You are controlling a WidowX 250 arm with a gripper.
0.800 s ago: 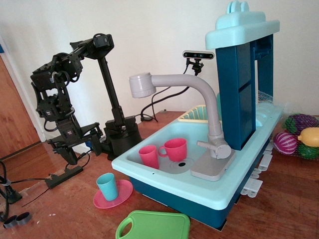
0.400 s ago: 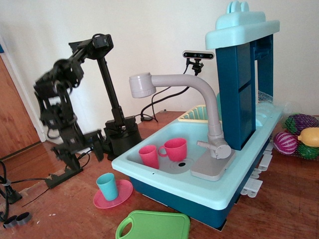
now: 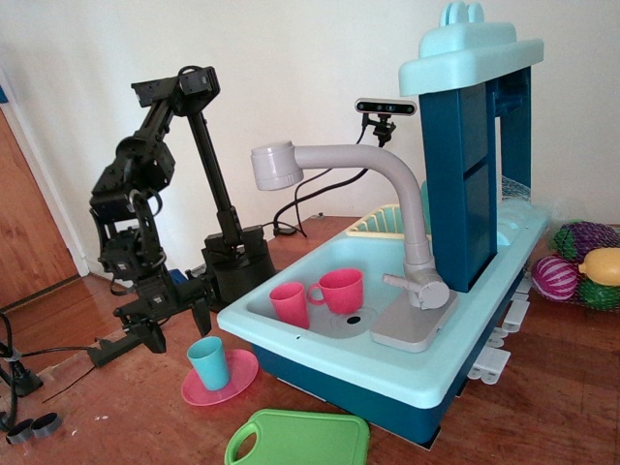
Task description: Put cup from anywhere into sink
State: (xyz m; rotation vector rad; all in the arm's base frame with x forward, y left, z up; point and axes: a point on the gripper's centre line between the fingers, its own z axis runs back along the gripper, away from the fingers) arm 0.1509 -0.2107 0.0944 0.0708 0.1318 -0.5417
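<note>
The teal-blue cup (image 3: 208, 362) stands upright on a flat pink plate (image 3: 238, 379) on the wooden floor, just in front of the sink's left corner. The sink (image 3: 291, 334) is a light-aqua basin on a dark-blue base with a big grey faucet (image 3: 373, 170). Inside it stand a pink handleless cup (image 3: 289, 303) and a pink mug (image 3: 340, 290) beside the drain. My gripper (image 3: 176, 325) hangs open and empty just up and left of the teal cup, apart from it.
A green cutting board (image 3: 298, 439) lies at the front. The arm's black base (image 3: 237, 266) stands behind the gripper. A power strip and cables (image 3: 116, 344) lie at left. Netted toy vegetables (image 3: 581, 269) sit at right.
The arm has swung down and to the right, bringing the open gripper from the far left to just beside the teal cup. Nothing else moved.
</note>
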